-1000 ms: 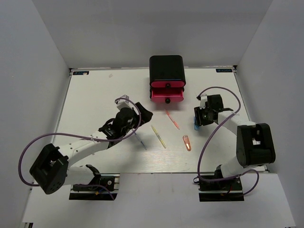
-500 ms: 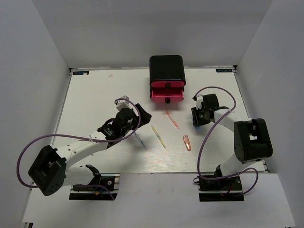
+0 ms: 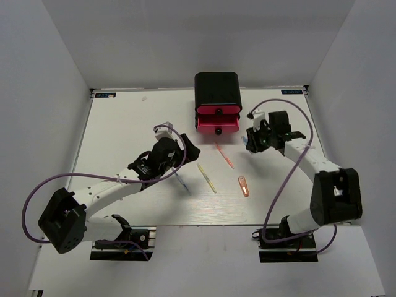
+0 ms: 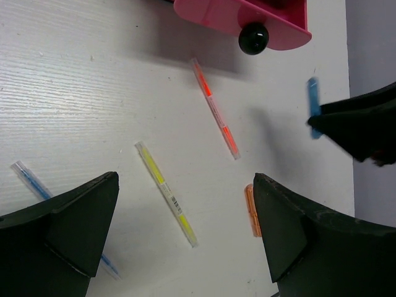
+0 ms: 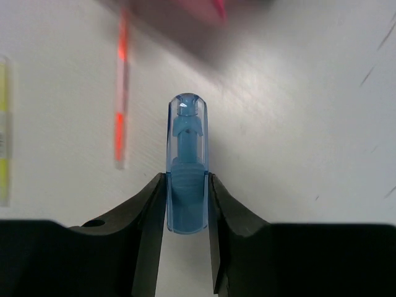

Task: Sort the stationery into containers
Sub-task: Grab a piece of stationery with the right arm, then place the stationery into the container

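Sorting seems unfinished: the right claw (image 5: 187, 185) clenches a blue marker (image 5: 187, 148) just right of the cabinet (image 3: 217, 90), while the left claw (image 4: 185, 184) hangs spread in front of it above an orange pen (image 4: 215, 109), yellow pen (image 4: 166, 193), blue pen (image 4: 31, 179) and orange marker (image 4: 252, 210) lying unsorted on the desk (image 3: 124, 124).

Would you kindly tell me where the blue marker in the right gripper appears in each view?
Top external: blue marker right of centre, in the right gripper.
Left wrist: blue marker near the right edge.
Right wrist: blue marker dead centre.
Shared landmark: thin orange pen.
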`<state>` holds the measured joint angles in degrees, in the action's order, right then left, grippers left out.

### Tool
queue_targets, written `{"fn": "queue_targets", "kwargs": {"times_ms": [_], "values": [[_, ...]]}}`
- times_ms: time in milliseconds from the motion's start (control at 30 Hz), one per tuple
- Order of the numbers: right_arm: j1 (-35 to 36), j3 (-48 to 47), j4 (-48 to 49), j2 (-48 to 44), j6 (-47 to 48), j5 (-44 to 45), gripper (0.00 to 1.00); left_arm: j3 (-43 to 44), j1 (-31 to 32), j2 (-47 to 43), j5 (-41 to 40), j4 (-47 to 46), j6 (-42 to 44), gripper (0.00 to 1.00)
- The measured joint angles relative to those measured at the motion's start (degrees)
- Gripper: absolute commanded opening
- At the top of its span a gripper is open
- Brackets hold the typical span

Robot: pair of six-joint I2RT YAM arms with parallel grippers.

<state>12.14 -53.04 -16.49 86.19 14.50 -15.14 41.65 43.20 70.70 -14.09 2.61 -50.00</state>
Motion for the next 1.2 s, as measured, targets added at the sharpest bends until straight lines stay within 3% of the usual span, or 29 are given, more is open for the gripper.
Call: {"fn": "queue_targets", "kwargs": {"times_ms": [233, 467, 733, 900, 1033, 1200], "values": [[0.39, -7.63, 5.53, -7.98, 11.41, -16.59, 0.1, 0.0, 0.15, -0.02, 0.31, -0.04, 1.29, 1.0], [2.14, -15.19, 6.03, 1.88, 28.46, -29.42, 0.11, 0.0, 0.15, -0.07, 0.35, 0.04, 1.73, 1.0], [2.62, -25.46, 3.39, 13.68, 43.5, -31.45, 0.14, -0.04, 0.15, -0.94, -0.11, 0.9, 2.21, 1.0], [2.62, -28.41, 0.57, 16.24, 51.25, -30.93, 0.27, -0.07, 0.15, -1.22, -0.31, 0.92, 2.23, 1.0], [2.62, -28.37, -1.7, 16.72, 55.36, -30.14, 0.31, -0.07, 0.15, -1.38, -0.33, 0.92, 2.54, 1.0], [2.62, -28.13, -2.27, 16.81, 57.68, -29.83, 0.42, -0.07, 0.15, -1.36, -0.31, 0.92, 3.5, 1.0]]}}
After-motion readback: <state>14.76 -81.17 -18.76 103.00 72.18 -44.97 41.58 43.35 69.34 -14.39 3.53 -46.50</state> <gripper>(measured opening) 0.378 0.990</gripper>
